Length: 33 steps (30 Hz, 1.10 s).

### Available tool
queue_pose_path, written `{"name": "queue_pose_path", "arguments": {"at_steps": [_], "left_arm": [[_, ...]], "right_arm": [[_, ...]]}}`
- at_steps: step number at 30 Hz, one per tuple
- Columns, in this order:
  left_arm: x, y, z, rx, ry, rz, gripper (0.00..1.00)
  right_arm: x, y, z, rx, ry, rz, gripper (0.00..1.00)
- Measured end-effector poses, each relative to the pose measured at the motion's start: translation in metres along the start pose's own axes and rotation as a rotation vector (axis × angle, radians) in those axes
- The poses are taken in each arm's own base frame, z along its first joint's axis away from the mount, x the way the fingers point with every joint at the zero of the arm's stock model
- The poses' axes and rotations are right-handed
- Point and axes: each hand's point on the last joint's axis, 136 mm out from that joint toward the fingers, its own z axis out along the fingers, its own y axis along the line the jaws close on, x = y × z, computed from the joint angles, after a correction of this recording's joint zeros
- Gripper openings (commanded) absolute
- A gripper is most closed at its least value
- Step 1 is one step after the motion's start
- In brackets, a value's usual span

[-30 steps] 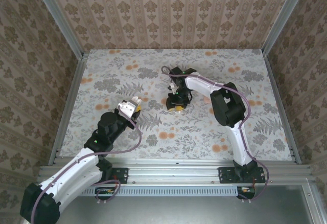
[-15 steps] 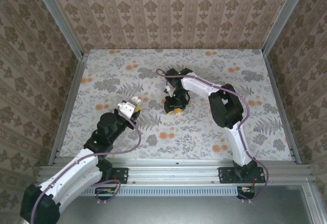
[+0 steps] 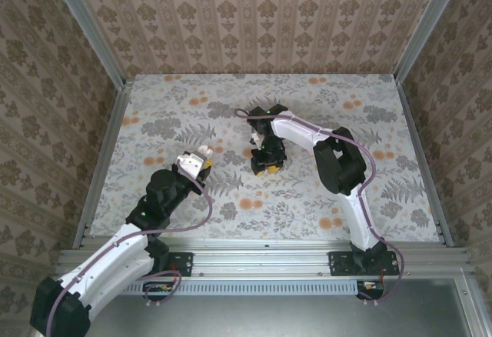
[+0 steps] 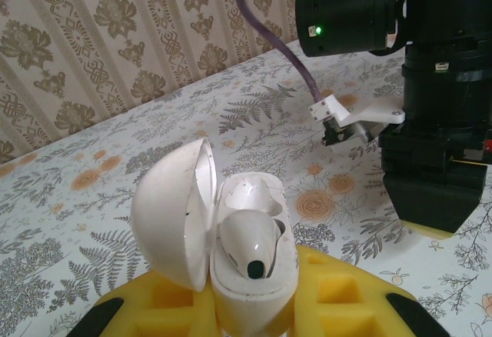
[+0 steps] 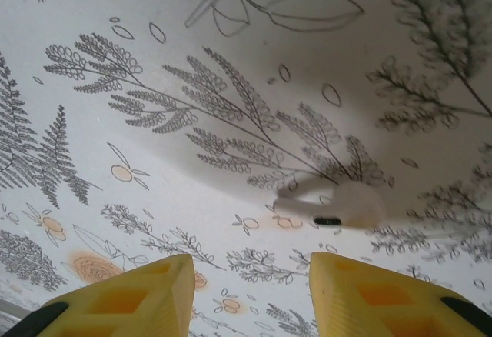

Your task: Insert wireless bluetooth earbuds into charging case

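- Your right end effector (image 3: 266,161) has crept a little toward the near edge over the last second, and the forearm behind it has swung slightly to the left. It points down at the middle of the surface (image 3: 369,198).
- Your left end effector (image 3: 197,160) has not shifted in that time. It sits to the left of the right one, well apart from it.
- On the left, the yellow fingers (image 4: 346,295) are closed on the charging case (image 4: 254,283), gripping its lower shell from both sides.
- That case stands open. Its round lid (image 4: 173,214) is hinged back to the left in the left wrist view.
- You can see one seated earbud (image 4: 250,245) in the case, dark tip toward the camera. The pocket beside it looks bare.
- On the right, the two yellow fingers (image 5: 131,295) stand partly apart with nothing between them.
- Look for the loose earbud (image 5: 342,205) on the surface just beyond those fingertips, touching neither. It lies ahead of the gap, nearer the finger on the right of the wrist view.
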Motion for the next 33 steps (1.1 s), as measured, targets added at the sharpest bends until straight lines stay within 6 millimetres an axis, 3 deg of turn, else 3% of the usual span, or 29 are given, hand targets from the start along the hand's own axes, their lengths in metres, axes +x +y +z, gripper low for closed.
{"name": "queue_pose_path", "arguments": {"at_steps": [9,18,24,33], "left_arm": [[0.0,0.002,0.0,-0.006,0.001,0.004,0.05],[0.003,0.007,0.001,-0.022,0.011,0.003,0.04],[0.018,0.016,0.012,-0.018,0.062,-0.033,0.04],[0.016,0.037,0.018,-0.027,0.043,-0.128,0.04]], "right_arm": [[0.007,-0.004,-0.04,-0.016,-0.188,0.291,0.56],[-0.01,-0.004,-0.07,-0.107,-0.364,0.641,0.51],[-0.015,-0.012,-0.069,-0.139,-0.367,0.878,0.51],[-0.029,-0.025,-0.028,-0.061,-0.286,1.095,0.47]]}}
